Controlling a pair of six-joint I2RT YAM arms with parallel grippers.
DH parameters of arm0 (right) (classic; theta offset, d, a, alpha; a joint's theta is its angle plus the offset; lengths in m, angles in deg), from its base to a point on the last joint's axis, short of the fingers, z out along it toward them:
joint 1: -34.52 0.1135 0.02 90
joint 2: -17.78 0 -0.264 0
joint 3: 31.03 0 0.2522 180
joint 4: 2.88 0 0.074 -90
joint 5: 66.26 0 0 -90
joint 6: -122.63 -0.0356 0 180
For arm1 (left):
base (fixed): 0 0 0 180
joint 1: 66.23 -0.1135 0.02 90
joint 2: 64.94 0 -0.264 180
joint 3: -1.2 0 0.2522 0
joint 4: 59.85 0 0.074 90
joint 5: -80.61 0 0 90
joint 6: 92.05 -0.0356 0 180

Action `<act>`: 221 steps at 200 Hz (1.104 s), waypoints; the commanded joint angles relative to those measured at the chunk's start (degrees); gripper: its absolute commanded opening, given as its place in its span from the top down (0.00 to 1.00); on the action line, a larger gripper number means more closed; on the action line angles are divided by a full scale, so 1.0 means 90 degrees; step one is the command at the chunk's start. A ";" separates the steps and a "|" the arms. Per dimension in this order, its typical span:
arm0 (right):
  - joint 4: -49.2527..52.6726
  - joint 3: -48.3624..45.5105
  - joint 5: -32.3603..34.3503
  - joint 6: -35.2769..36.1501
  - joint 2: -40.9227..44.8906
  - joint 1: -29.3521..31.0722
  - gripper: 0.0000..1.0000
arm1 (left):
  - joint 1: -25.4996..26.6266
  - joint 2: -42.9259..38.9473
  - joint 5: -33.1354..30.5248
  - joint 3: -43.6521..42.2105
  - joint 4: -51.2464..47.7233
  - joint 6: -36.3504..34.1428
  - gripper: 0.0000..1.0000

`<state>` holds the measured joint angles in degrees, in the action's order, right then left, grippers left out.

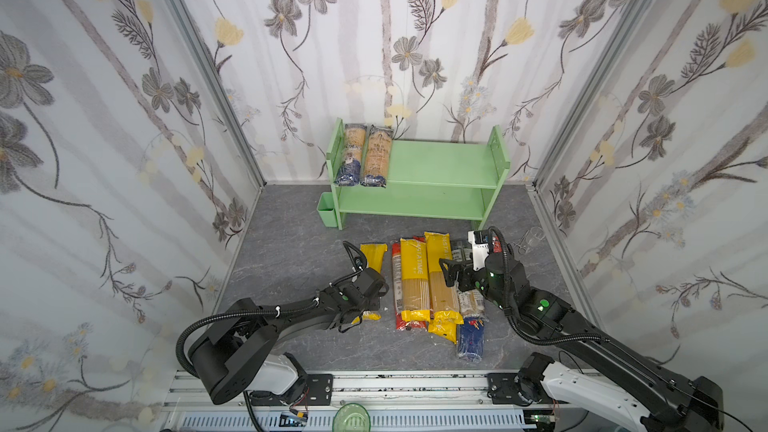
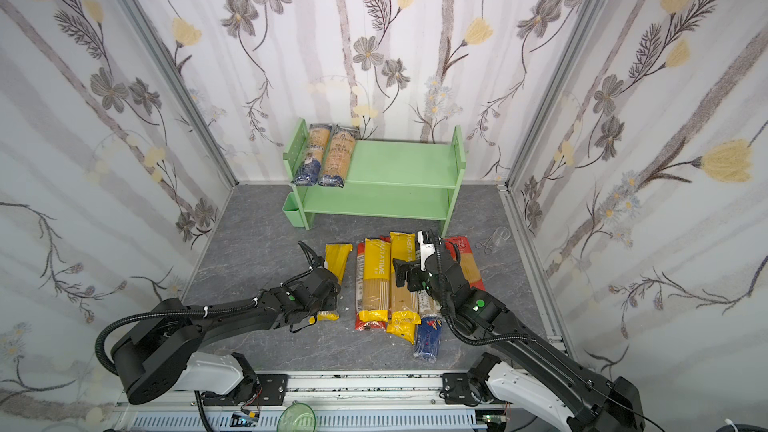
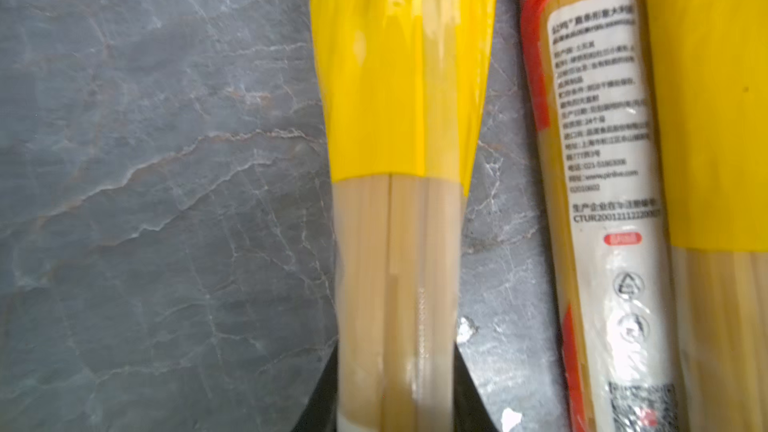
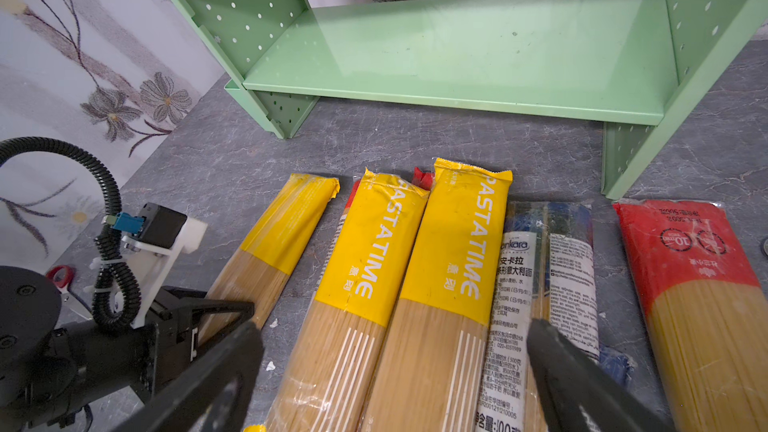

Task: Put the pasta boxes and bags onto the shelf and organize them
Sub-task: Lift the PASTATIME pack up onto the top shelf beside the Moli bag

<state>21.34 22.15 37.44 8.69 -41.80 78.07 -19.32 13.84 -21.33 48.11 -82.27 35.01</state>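
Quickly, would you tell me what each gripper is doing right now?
Left gripper: closed on the lone yellow-ended spaghetti pack.
Right gripper: open, holding nothing.

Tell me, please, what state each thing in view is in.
left gripper, jaws closed on the lone yellow pack.
lone yellow pack, flat on the table.
right gripper, jaws open, holding nothing.
shelf, two packs on its top board.
pile of packs, flat on the table.
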 commanded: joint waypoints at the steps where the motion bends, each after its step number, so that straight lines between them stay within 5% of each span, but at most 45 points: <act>1: -0.0215 0.0010 -0.0096 -0.0031 0.0023 -0.0004 0.00 | 0.0002 -0.0263 0.0628 0.0108 -0.0870 -0.0115 1.00; 98: -0.0169 0.0236 -0.0243 -0.0060 0.0068 -0.0005 0.00 | -0.0016 -0.2201 0.0822 0.1198 -0.2108 -0.0434 1.00; 221: -0.0010 0.0619 -0.0159 0.0014 0.0369 -0.0005 0.00 | -0.0010 -0.2020 0.1060 0.3749 -0.2484 -0.1098 1.00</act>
<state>22.26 26.02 35.42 8.67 -39.02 78.04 -19.29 -5.35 -10.67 76.98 -109.44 27.42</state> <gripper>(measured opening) 0.996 0.263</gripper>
